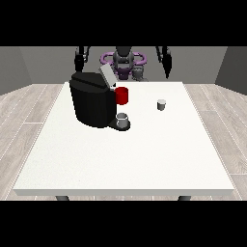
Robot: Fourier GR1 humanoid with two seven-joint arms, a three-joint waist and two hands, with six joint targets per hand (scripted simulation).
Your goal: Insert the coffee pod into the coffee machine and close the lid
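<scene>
Small grey coffee pod (161, 104) upright, right of black coffee machine (91, 99), lid (107, 77) open

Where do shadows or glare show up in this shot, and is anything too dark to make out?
Front view: light is even and flat, with no glare on the white table; only faint shading under the coffee machine and the small pod. The machine's black body hides its surface detail, and both hands, raised at the top, are too dark to read.

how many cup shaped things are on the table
3. A red pod holder on the coffee machine, a grey cup on the machine's base, and a small grey pod standing alone further toward the view's right. Others may hide behind the machine.
</scene>
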